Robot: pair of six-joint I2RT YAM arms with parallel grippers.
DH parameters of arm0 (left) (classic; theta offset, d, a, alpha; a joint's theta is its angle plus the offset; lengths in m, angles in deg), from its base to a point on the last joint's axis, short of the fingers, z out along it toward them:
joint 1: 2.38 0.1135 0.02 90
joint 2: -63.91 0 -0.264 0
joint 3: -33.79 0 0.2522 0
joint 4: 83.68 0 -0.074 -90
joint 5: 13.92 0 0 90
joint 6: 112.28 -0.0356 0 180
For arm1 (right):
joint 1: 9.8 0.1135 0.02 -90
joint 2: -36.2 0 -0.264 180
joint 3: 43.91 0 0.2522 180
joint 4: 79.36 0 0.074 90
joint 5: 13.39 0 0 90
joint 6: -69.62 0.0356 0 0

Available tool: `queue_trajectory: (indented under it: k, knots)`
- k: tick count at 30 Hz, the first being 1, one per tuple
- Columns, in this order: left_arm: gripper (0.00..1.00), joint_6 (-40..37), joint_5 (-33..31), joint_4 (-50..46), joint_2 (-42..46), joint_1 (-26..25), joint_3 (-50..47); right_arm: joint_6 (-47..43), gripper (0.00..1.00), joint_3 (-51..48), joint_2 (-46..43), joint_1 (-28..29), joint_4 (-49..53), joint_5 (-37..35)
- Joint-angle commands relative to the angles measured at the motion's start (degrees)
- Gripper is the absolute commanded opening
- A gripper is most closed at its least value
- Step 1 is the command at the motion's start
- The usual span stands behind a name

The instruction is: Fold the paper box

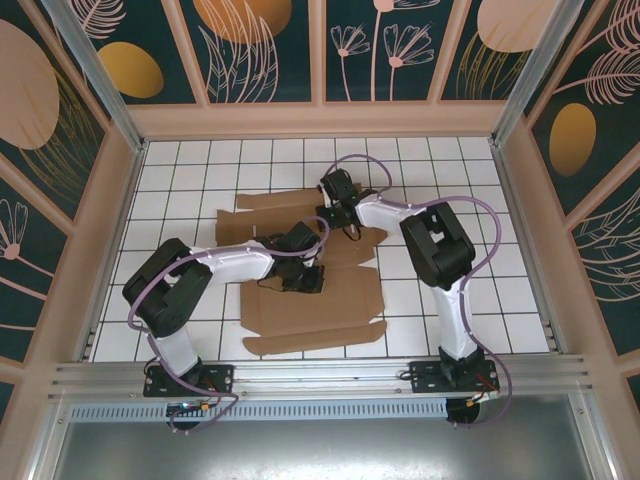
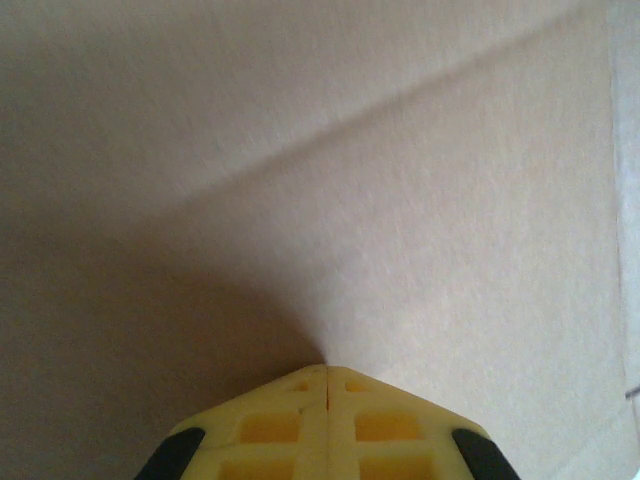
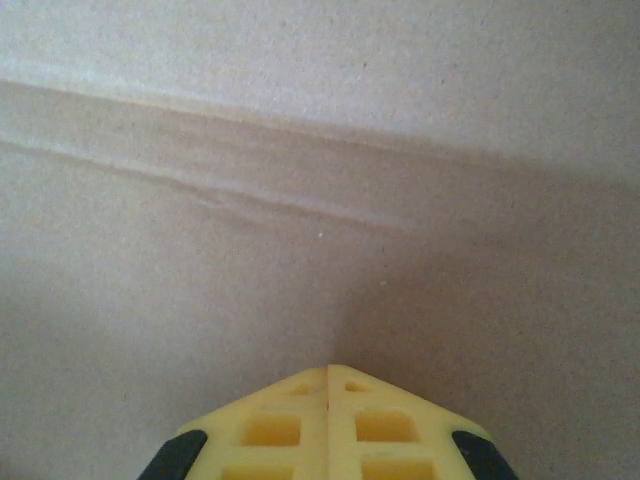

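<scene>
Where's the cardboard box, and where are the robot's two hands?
cardboard box (image 1: 330, 305): top view, flat middle panel.
left hand (image 2: 327, 368): left wrist view, where its shut yellow tips meet.
right hand (image 3: 328, 368): right wrist view, where its shut yellow tips meet.

Before me lies a white table (image 1: 190, 165) ruled into square tiles by dark lines. Around it stand dark teal wall panels (image 1: 265, 55) painted with orange discs and pale leaves, framed in beige wood. A silver aluminium rail (image 1: 320, 372) runs along my near edge.

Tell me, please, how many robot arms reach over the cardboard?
2. The left arm reaches from the left to the middle of the cardboard sheet; the right arm reaches from the right to its far half. None seems hidden.
</scene>
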Motion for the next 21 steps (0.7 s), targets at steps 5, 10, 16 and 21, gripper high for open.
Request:
queue_trajectory:
  k: [5,10,16,21]
  knots:
    - [0.04,-4.88,-0.49,-0.35,9.75,4.11,7.88,0.63,0.11,-5.09,-13.03,-6.07,2.15,14.55]
    - [0.00,2.41,5.11,7.72,5.48,10.81,11.15,2.41,0.28,-2.26,-12.86,-12.66,2.42,17.04]
    - [0.00,8.81,7.45,12.38,-5.38,17.17,14.63,3.52,0.47,5.42,-5.85,-15.93,5.24,13.67]
    - [0.00,9.03,7.19,11.32,-12.32,20.34,18.68,4.43,0.53,11.97,0.21,-16.32,8.00,10.89]
